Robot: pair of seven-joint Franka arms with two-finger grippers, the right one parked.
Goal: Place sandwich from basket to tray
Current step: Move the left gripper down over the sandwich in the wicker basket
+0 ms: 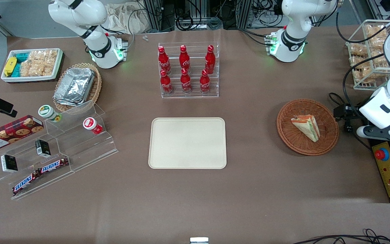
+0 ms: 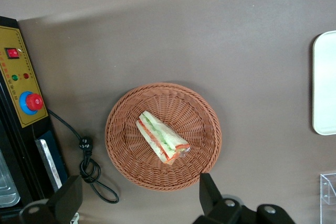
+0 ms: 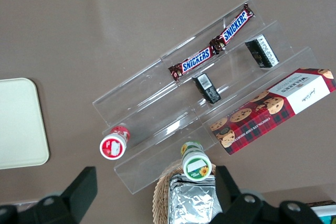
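The sandwich (image 1: pixel 306 126), a wrapped wedge with orange and green layers, lies in the reddish-brown wicker basket (image 1: pixel 296 144) toward the working arm's end of the table. The left wrist view shows the sandwich (image 2: pixel 161 136) lying across the middle of the basket (image 2: pixel 131 156). My left gripper (image 2: pixel 139 203) is open and empty. It hovers high above the table just outside the basket's rim, beside the basket in the front view (image 1: pixel 344 112). The cream tray (image 1: pixel 187 143) lies bare at the table's middle, and its edge shows in the left wrist view (image 2: pixel 325 82).
A black cable (image 2: pixel 92 174) lies coiled on the table beside the basket. A yellow control box (image 1: pixel 389 169) sits at the table edge nearer the camera. A white wire rack (image 1: pixel 367 54) and a cola-bottle rack (image 1: pixel 188 69) stand farther from the camera.
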